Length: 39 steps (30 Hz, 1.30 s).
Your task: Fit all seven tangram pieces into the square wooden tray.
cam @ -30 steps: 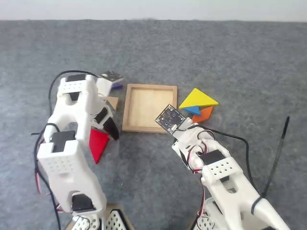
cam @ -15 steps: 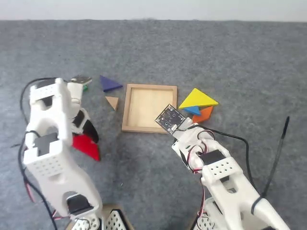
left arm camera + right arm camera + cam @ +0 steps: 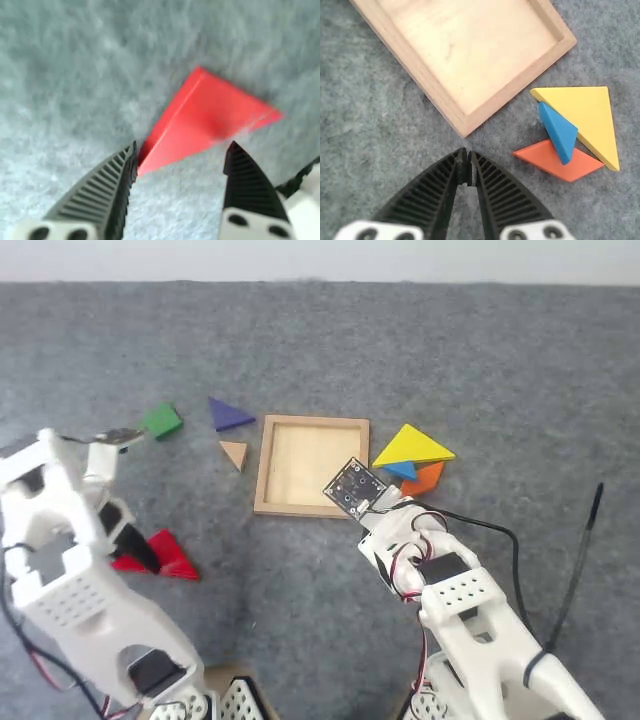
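Since a second ago the left arm has swung well away from the square wooden tray, out toward the table's left edge. The red triangle has shifted outward with it and now lies farther from the tray. That swing has uncovered the green square, the purple triangle and the small tan triangle. The right arm has not moved.

Left gripper: fingers wide apart, clamped on nothing. One corner of the red triangle lies in the gap between them, close to one finger; contact cannot be confirmed. The piece lies flat on the grey carpet.

Right gripper: fingers pressed together, holding nothing, hanging over the carpet just off the tray's near corner.

Positions relative to the tray:
- The tan triangle sits just beside the edge on the left arm's side.
- The purple triangle lies near the far corner on that same side, with the green square farther out beyond it.
- The yellow triangle, blue piece and orange piece are clustered just beside the opposite edge.
- Within that cluster, the blue piece lies on the orange piece and touches the yellow triangle.

All seven pieces lie outside the tray.
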Available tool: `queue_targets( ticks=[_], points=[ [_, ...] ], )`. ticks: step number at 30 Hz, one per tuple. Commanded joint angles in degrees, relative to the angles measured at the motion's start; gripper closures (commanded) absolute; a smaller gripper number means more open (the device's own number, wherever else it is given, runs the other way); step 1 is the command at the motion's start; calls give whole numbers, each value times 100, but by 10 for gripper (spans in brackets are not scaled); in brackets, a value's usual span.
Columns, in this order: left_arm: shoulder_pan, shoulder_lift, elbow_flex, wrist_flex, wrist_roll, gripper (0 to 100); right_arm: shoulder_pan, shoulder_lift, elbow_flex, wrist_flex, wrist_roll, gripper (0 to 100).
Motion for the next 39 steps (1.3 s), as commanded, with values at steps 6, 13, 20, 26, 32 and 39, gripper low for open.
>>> queue_targets(
  ticks=[6,13,20,26,32,39],
  points=[
    [-844,-1292,620,114,-1960,731,-22,-4,-44,-101,-18,991],
    [-721,-3771,2985,-1257,-2910,731,4,4,-35,-84,-18,991],
    [774,-5020,5349,-4835,-3200,695,13,4,-35,-75,-18,991],
    [1530,-5081,5543,-5767,-2743,694,13,4,-35,-75,-18,991],
    [1547,-4290,4409,-5002,-3174,669,13,4,-35,-84,-18,991],
    [1055,-2857,3090,-4589,-1996,669,13,13,-35,-92,-18,991]
  ],
)
